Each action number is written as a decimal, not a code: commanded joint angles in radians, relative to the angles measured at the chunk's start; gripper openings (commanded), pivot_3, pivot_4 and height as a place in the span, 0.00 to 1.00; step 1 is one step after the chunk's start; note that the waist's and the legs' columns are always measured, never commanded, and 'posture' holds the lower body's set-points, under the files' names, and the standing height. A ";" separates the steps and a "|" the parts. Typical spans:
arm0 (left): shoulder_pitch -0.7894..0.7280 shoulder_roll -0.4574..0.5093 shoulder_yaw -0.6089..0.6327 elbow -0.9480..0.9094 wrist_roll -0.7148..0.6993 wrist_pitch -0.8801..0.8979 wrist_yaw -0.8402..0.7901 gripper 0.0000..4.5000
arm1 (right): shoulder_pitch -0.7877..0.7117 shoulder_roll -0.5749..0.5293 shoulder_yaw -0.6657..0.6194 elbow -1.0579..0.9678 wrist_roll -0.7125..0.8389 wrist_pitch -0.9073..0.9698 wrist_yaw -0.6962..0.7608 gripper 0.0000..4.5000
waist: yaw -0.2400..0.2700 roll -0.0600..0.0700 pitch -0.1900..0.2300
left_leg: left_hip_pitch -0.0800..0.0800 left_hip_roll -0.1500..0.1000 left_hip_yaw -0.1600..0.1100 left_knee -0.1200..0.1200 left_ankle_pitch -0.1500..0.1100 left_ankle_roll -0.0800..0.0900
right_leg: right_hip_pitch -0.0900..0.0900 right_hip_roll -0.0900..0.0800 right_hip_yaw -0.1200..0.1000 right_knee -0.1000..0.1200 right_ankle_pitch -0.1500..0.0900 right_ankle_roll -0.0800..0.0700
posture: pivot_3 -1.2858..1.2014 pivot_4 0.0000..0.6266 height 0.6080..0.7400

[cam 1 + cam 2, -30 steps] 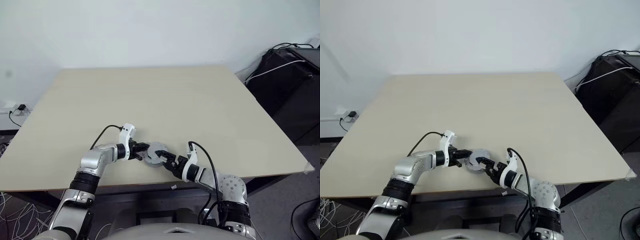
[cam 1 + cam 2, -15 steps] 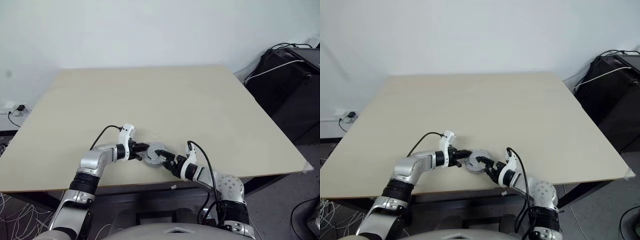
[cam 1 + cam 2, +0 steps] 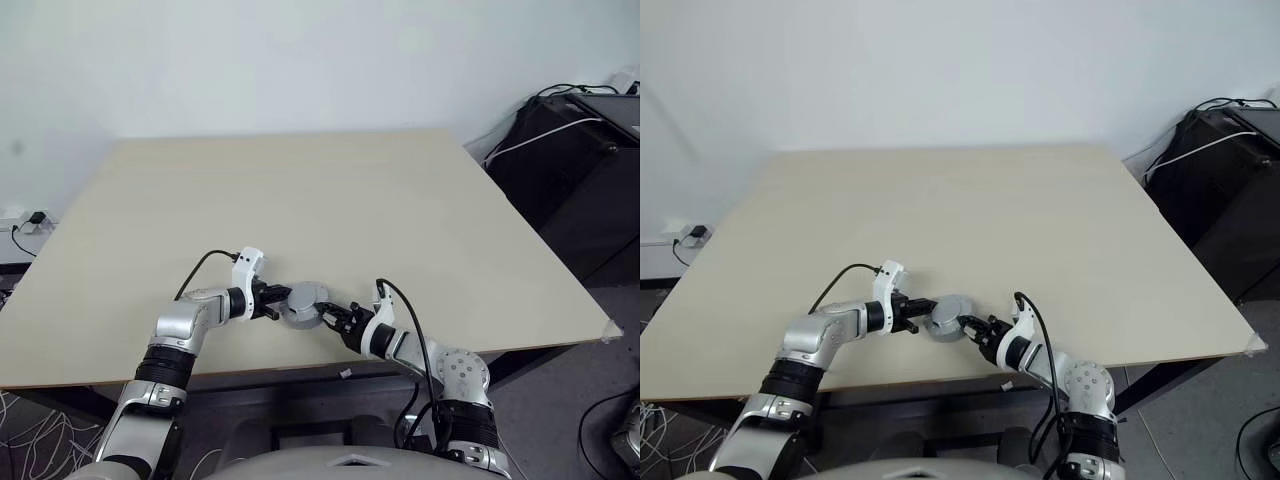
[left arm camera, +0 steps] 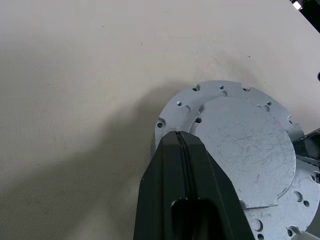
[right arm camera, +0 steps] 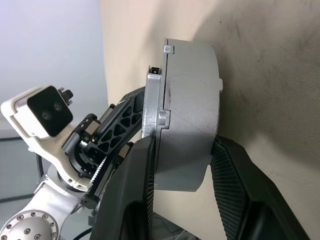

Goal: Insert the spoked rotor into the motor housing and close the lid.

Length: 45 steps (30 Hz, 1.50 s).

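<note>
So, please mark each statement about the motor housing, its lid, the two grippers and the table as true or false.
1. The motor housing lies on the table. True.
2. The lid is off and lies beside the housing. False: it sits on top of the housing.
3. The left gripper is shut, its tip over the lid's edge. True.
4. The right gripper is far from the housing. False: its fingers stand on either side of it.
5. A person's hand holds the housing. False.

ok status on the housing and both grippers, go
Left gripper shut, tip pressing the lid. Right gripper jaws straddling the motor housing sides. Lid seated on housing. Table around it bare.
</note>
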<state>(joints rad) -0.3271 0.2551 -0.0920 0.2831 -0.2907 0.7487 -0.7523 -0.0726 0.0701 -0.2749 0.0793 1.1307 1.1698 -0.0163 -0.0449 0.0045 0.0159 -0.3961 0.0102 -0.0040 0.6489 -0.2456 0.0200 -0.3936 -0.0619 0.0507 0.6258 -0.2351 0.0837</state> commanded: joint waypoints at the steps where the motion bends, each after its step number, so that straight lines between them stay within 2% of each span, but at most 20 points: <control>1: 0.016 -0.037 -0.059 0.017 -0.003 0.017 -0.019 0.00 | -0.054 0.099 0.058 -0.037 0.045 0.021 0.002 0.29 | 0.000 0.000 0.000 | 0.000 0.000 0.000 0.000 0.000 0.000 | 0.000 0.000 0.000 0.000 0.000 0.000 | 0.52 0.00 1.00; 9: 0.021 -0.038 -0.052 0.008 -0.006 0.016 -0.017 0.00 | -0.051 0.098 0.057 -0.034 0.035 0.017 -0.010 0.29 | 0.000 0.000 0.000 | 0.000 0.000 0.000 0.000 0.000 0.000 | 0.000 0.000 0.000 0.000 0.000 0.000 | 0.52 0.00 1.00; 16: 0.097 -0.052 0.028 -0.150 -0.066 0.018 0.012 0.00 | -0.039 0.083 0.018 -0.042 0.048 -0.028 -0.009 0.29 | -0.005 0.000 0.000 | -0.002 0.001 0.000 -0.001 0.000 0.000 | -0.002 0.000 0.001 0.000 0.000 -0.001 | 0.52 0.00 1.00; 23: 0.207 -0.125 0.167 -0.383 -0.191 0.004 0.101 0.00 | -0.013 0.074 -0.001 -0.057 0.082 -0.052 -0.023 0.29 | -0.001 0.000 0.002 | -0.017 0.000 0.000 0.000 0.000 0.000 | -0.010 0.000 0.002 0.000 0.003 -0.003 | 0.52 0.00 1.00; 29: 0.332 -0.223 0.283 -0.528 -0.317 -0.049 0.199 0.00 | -0.005 0.077 -0.015 -0.072 0.129 -0.076 -0.028 0.29 | -0.011 0.001 0.003 | -0.016 -0.002 0.002 0.000 0.000 0.000 | -0.010 0.002 0.004 0.001 0.003 -0.002 | 0.52 0.00 1.00; 34: 0.455 -0.312 0.368 -0.565 -0.520 0.009 0.239 0.00 | -0.003 0.082 -0.021 -0.111 0.199 -0.098 -0.005 0.29 | -0.014 0.000 0.004 | -0.016 -0.003 0.002 0.001 0.000 0.000 | -0.010 0.003 0.004 0.000 0.002 -0.001 | 0.52 0.00 1.00; 37: 0.531 -0.336 0.379 -0.562 -0.617 0.053 0.246 0.14 | -0.003 0.082 -0.013 -0.142 0.242 -0.110 0.002 0.29 | -0.016 -0.002 0.006 | -0.016 -0.002 0.002 0.001 0.000 0.001 | -0.010 0.002 0.004 0.000 0.002 -0.001 | 0.52 0.00 1.00; 45: 0.605 -0.357 0.418 -0.512 -0.808 0.075 0.311 0.71 | -0.027 0.065 0.020 -0.177 0.305 -0.147 -0.030 0.29 | -0.017 -0.004 0.009 | -0.016 -0.001 0.001 0.003 0.000 0.001 | -0.015 0.002 0.003 0.000 0.001 0.001 | 0.52 0.00 1.00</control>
<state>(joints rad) 0.2776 -0.0604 0.3209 -0.2226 -1.0460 0.8265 -0.4459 -0.0615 0.0699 -0.2810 -0.0350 1.3739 1.0430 -0.0637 -0.0622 0.0007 0.0253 -0.4120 0.0091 -0.0025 0.6518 -0.2455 0.0206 -0.4084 -0.0597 0.0534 0.6260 -0.2339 0.0844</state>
